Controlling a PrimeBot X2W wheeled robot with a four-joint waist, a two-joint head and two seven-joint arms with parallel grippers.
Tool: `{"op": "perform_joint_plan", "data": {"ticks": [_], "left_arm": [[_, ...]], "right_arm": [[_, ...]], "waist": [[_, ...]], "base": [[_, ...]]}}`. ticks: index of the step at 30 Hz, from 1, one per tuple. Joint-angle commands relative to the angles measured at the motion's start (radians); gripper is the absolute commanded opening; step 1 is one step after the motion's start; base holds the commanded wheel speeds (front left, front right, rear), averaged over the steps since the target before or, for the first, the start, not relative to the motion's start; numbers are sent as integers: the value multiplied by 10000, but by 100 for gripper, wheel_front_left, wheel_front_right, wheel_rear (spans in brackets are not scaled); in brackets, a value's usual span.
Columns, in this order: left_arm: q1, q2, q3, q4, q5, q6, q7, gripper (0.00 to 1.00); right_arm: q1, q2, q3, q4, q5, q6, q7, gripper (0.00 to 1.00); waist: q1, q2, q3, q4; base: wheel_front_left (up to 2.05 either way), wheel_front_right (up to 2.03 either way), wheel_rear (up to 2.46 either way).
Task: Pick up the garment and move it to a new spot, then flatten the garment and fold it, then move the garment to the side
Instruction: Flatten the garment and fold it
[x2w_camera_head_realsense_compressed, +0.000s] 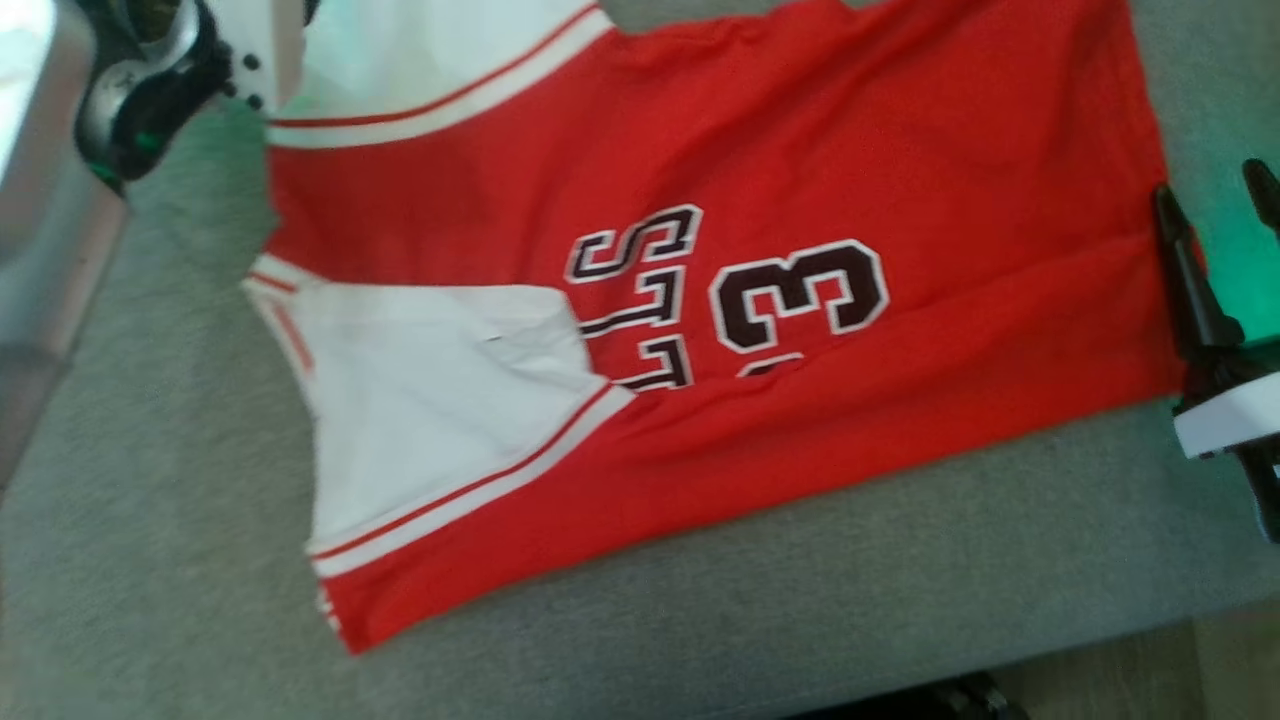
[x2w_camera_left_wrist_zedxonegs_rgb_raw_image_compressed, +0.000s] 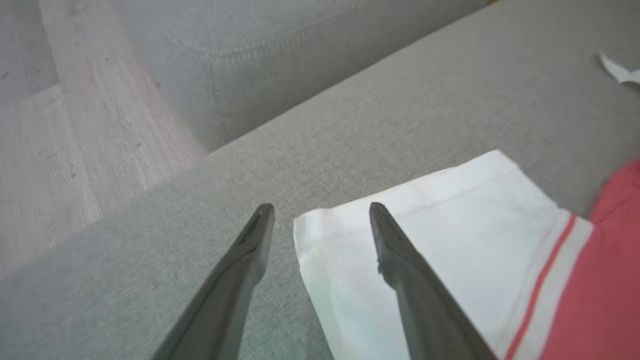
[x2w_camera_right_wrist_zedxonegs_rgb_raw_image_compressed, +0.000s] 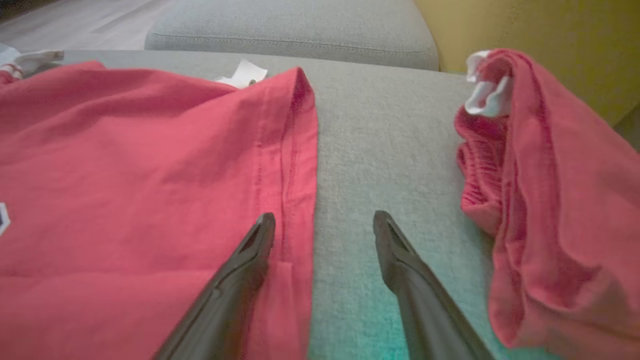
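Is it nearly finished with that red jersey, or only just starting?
About midway, I'd say. Done: the jersey lies spread on the couch, near edge folded over the lettering. In hand: folding; left pincer open at the white sleeve, right pincer open at the hem. Left: more folds, then moving it aside.

Grey fabric sofa seat (x2w_camera_left_wrist_zedxonegs_rgb_raw_image_compressed: 400, 100), matching cushion (x2w_camera_right_wrist_zedxonegs_rgb_raw_image_compressed: 290, 25) beside; pale wood-plank floor (x2w_camera_left_wrist_zedxonegs_rgb_raw_image_compressed: 60, 150); yellow wall (x2w_camera_right_wrist_zedxonegs_rgb_raw_image_compressed: 540, 30); greenish glow (x2w_camera_right_wrist_zedxonegs_rgb_raw_image_compressed: 360, 320) on fabric.
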Motion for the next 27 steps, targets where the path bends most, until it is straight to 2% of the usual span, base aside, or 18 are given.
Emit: {"op": "perform_joint_plan", "data": {"ticks": [1,3,4,6,7,9,18,27], "left_arm": [[-478,579,250,-126,-42,21,81,100],[-601,778,0,88,-32,20,105,100],[-630,850,-105,194,-43,20,89,96],[-654,978,-305,380,-95,20,74,38],[-659,1034,-390,470,-119,19,86,22],[-651,1086,-530,563,-237,19,86,2],[-962,1187,-919,524,-415,18,-918,0],[-1299,984,-1663,336,-699,18,-1551,0]], "right_arm": [[103,-230,83,-128,-19,-9,-120,100],[20,-209,151,36,-2,-9,-248,100],[-10,-194,179,110,11,-9,-300,100],[-63,-175,236,236,33,-9,-379,100],[-85,-174,258,294,42,-9,-411,100],[-123,-174,281,391,68,-9,-461,100],[-962,-396,407,409,278,-9,-183,100],[-3591,-672,1827,1136,1531,-9,2289,100]], "waist": [[-2,0,364,-413],[-2,0,427,-528],[-2,0,439,-564],[-2,0,450,-616],[-2,0,448,-627],[-2,0,429,-623],[-2,0,164,-280],[-2,0,10,208]], "base": [[0,0,0],[0,0,0],[0,0,0],[0,0,0],[0,0,0],[0,0,0],[0,0,0],[0,0,0]]}}
